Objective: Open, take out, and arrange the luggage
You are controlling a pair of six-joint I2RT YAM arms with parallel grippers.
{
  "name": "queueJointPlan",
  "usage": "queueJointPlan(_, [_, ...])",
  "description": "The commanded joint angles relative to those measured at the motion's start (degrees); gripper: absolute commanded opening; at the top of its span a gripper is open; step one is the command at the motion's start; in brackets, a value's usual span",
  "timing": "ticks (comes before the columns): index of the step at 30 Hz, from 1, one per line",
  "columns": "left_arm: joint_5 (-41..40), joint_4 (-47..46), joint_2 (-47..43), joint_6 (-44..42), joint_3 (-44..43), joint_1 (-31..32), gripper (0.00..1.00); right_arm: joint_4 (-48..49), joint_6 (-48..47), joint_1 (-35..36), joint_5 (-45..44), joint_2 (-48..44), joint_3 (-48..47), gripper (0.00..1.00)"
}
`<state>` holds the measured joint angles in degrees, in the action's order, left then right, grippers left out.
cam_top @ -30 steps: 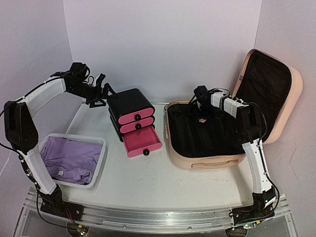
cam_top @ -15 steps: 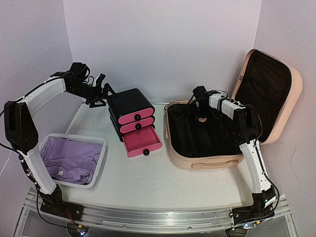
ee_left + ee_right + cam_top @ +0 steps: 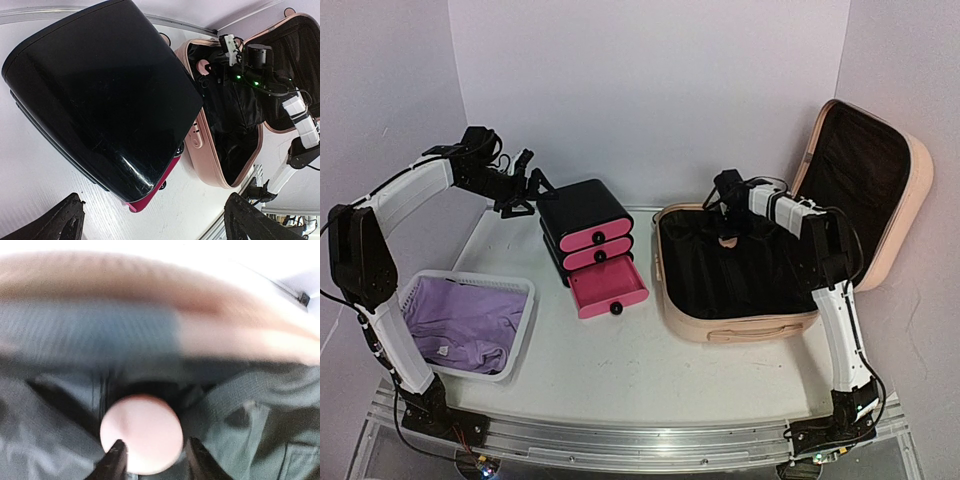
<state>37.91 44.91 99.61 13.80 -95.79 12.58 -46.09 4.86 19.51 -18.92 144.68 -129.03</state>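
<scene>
The peach-pink luggage lies open at the right, with its lid propped up and its black lining showing. It also shows in the left wrist view. My right gripper is inside the luggage's far left corner. In the right wrist view its fingers close round a pale pink round object against the lining. My left gripper hovers open and empty behind the black-and-pink drawer box, which fills the left wrist view.
The drawer box's bottom pink drawer is pulled out. A white mesh basket with purple cloth sits at the near left. White walls close in on the back and both sides.
My right gripper has shifted slightly up and to the right in the luggage's far corner. The left arm has not moved.
</scene>
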Motion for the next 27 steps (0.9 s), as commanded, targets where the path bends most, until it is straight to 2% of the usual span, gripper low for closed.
queueJointPlan(1, [1.27, -2.01, -0.28, 0.34, 0.21, -0.28, 0.98, 2.98, 3.59, -0.33, 3.44, -12.59, 6.24, 0.37])
queueJointPlan(3, [1.47, -1.99, -0.21, 0.35, 0.21, -0.27, 0.98, 4.34, 4.43, -0.26, 4.73, -15.05, 9.38, 0.38])
queueJointPlan(7, [1.72, -2.09, -0.1, 0.44, 0.33, -0.28, 0.98, 5.37, 2.07, -0.37, 1.94, -14.51, 10.6, 0.58])
queueJointPlan(10, [1.53, -2.22, -0.03, 0.44, 0.4, -0.28, 0.98, 4.74, -0.15, -0.35, 1.91, -12.67, 9.44, 0.65])
queueJointPlan(23, [1.55, -2.17, 0.74, 0.35, 0.4, -0.34, 0.98, 1.24, -7.02, -0.33, 0.59, -1.64, -0.34, 0.79])
queueJointPlan(27, [1.44, -2.16, 0.93, 0.27, 0.42, -0.27, 0.98, 0.84, -7.71, -0.3, -0.02, 0.91, -2.25, 0.8])
